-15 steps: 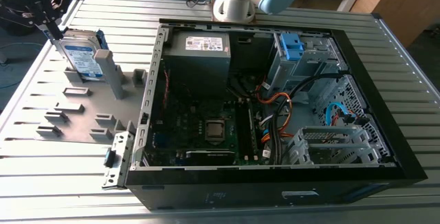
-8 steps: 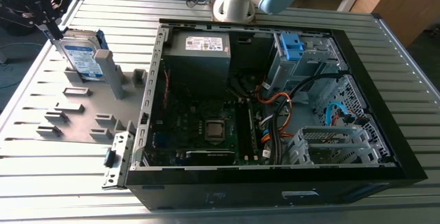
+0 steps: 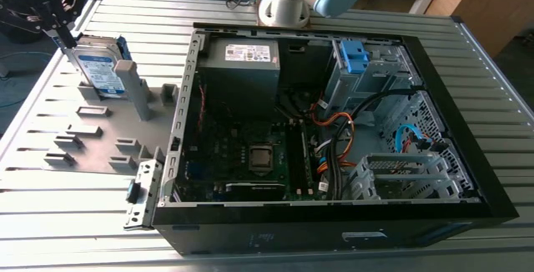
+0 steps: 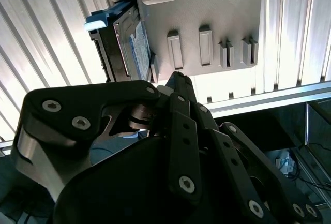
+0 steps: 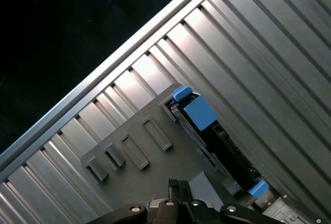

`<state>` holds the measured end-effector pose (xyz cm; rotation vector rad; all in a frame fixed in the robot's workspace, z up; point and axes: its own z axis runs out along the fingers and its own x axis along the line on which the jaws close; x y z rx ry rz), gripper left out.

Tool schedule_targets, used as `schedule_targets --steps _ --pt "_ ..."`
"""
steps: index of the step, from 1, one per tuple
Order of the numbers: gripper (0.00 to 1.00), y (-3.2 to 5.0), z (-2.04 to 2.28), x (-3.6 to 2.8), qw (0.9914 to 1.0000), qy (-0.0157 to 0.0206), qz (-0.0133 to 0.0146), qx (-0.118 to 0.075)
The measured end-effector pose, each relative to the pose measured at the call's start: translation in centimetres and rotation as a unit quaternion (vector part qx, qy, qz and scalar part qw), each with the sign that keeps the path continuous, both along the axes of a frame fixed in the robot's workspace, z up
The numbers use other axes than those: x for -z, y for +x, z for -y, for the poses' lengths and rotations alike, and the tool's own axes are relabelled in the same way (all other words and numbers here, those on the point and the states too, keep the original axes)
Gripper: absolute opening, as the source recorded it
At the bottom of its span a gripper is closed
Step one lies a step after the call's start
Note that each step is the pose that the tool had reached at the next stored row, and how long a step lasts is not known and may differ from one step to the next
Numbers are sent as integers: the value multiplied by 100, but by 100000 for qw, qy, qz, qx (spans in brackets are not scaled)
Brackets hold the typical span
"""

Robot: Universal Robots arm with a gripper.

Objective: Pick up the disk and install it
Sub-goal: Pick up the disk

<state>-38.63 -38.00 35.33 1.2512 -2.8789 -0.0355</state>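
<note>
Ribbed aluminium worktop (image 3: 476, 47), with an open black computer case (image 3: 501, 184) beside a grey slotted fixture (image 3: 84, 153).
At the exterior view's upper left we see the flat silver disk (image 3: 96, 65), blue-railed, standing on edge in the fixture. The black claw (image 3: 60, 34) hangs at its top edge, and the claw is shut.

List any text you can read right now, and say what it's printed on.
Disk, white-and-blue label: black print, too small to read.
Power supply, white sticker: print too small to read.
No other text is readable, except 'ROBO' on the black gripper.
</note>
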Motion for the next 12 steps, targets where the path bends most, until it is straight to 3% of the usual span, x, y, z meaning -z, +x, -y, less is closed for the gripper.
schedule_targets --steps 12 --pt "11 0 0 0 99995 1 2 -1004"
